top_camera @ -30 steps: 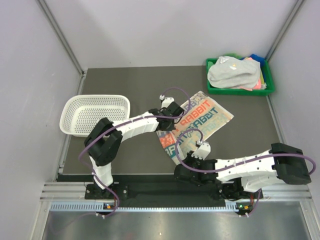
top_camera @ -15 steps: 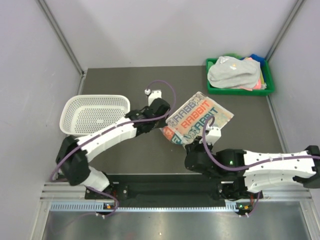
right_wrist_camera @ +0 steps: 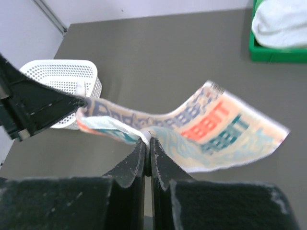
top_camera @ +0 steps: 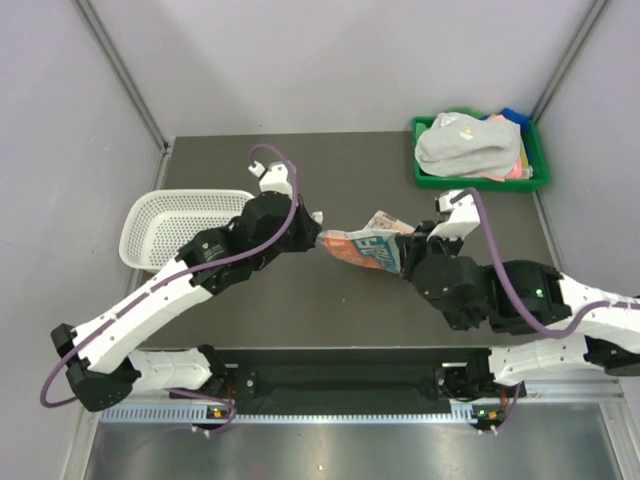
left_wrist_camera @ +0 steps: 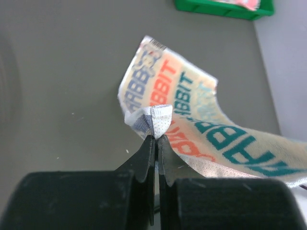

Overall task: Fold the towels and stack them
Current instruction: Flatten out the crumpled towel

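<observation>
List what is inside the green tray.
A crumpled grey-white towel fills the green tray. An orange-pink cloth edge and a blue cloth edge peek out; whatever lies beneath is covered.

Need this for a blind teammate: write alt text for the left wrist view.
The left arm's black jaws, shut, pinch a bunched corner of a white towel printed with red, teal and blue RABBIT lettering. The towel trails off to the right above the dark table. Part of a green tray shows at the top edge.

Bright even light, faint shadows; right wrist view blurred.
</observation>
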Controlling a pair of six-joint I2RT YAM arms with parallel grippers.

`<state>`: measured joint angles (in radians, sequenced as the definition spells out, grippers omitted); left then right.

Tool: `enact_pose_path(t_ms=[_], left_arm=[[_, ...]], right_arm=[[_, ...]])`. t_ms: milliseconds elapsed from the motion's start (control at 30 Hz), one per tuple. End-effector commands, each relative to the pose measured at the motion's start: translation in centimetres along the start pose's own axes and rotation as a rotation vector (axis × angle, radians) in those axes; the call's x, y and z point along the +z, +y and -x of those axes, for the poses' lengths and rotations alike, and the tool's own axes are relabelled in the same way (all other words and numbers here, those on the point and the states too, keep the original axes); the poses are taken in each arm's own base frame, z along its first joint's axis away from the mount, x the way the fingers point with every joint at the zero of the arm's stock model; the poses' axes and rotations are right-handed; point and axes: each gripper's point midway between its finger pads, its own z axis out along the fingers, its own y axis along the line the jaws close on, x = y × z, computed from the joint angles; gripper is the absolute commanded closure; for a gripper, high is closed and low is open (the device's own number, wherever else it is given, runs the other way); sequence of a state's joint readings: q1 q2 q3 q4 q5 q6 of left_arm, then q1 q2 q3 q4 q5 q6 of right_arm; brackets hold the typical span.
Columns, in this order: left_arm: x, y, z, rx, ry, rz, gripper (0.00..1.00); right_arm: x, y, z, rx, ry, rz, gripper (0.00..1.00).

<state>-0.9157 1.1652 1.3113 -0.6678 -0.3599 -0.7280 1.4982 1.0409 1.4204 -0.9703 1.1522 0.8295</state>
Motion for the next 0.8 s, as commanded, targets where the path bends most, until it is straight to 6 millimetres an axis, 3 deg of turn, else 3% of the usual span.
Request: enact_pose_path(t_ms=[0,200,400,600,767], left_arm=[[-4.0,-1.8,2.7,-0.003,-0.047,-0.083,1.00],[-8.4,-4.4,5.6,-0.023,-0.085,-0.226,1.00],[-13.3,-7.7,9.8,-0.038,-0.149,-0.385,1.00],[-17.6,-10.2,13.0,-0.069,-0.207,-0.528,1.00],[-18.0,-10.1,13.2,-0.099,-0.219,-0.543,1.00]], right_arm=[[-1.1,-0.3,4.0,-0.097,-0.062,0.016,1.00],[-2.8,0.5,9.8,-0.087,-0.115,0.102,1.00],[-4.6,1.3,14.0,-0.070,-0.151,0.214,1.00],[-6.0,2.2,16.9,-0.047,-0.194,0.318,1.00],[-6.1,2.6,17.2,-0.061,-0.197,0.330,1.00]])
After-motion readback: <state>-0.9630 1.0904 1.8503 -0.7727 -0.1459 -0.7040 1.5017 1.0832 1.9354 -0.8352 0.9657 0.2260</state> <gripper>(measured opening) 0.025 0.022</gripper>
